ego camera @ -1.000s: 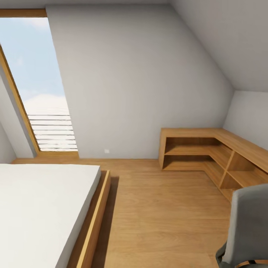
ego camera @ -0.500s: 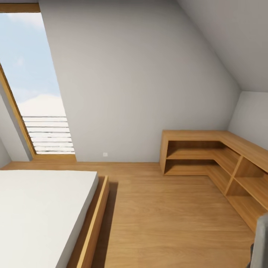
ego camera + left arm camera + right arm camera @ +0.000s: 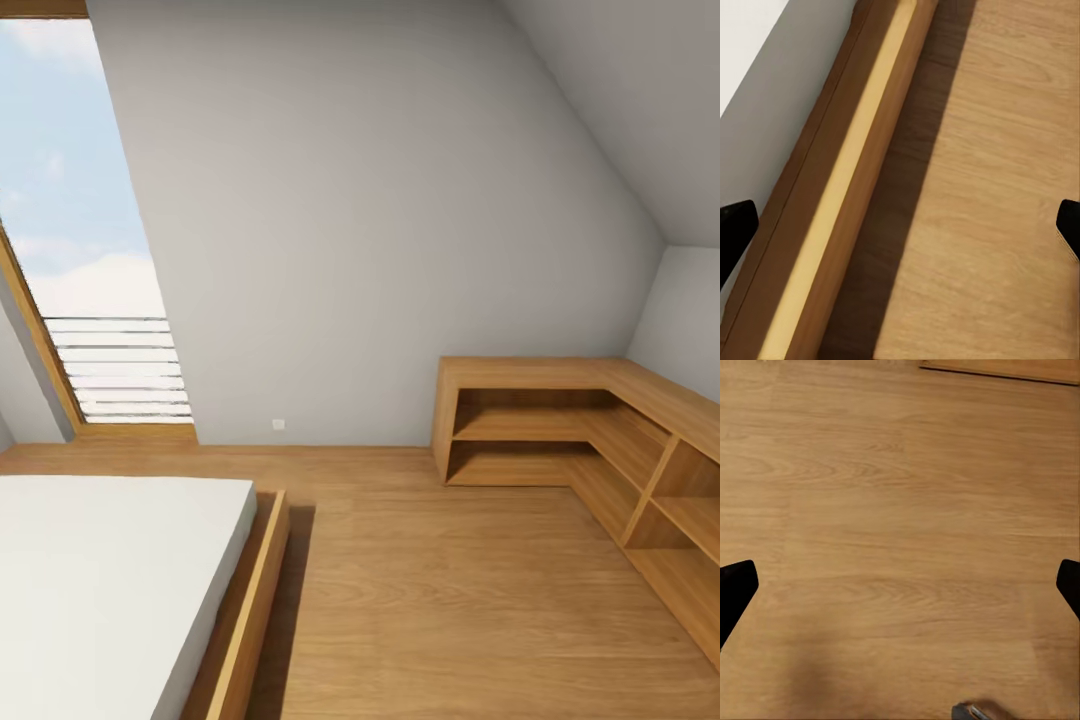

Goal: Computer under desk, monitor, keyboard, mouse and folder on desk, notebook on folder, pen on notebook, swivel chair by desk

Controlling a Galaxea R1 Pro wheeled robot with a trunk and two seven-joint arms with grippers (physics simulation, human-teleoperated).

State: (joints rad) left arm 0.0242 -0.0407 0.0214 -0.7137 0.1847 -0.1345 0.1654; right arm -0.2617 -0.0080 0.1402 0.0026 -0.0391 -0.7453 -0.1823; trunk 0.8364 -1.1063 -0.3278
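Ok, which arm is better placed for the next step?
Right, marginally: the right tool hangs open over wood floor, while the left tool sits open beside the bed frame. Neither holds anything.

One bed point(image 3: 110, 580) with a white mattress sits at the near left. One tall skylight window point(image 3: 80, 250) stands at the far left. One L-shaped wooden shelf unit point(image 3: 560, 430) fills the far right corner. One small wall socket point(image 3: 278, 424) shows low on the far wall.

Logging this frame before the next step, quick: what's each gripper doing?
Left gripper: open, empty, over the bed frame and floor.
Right gripper: open, empty, over bare floor.
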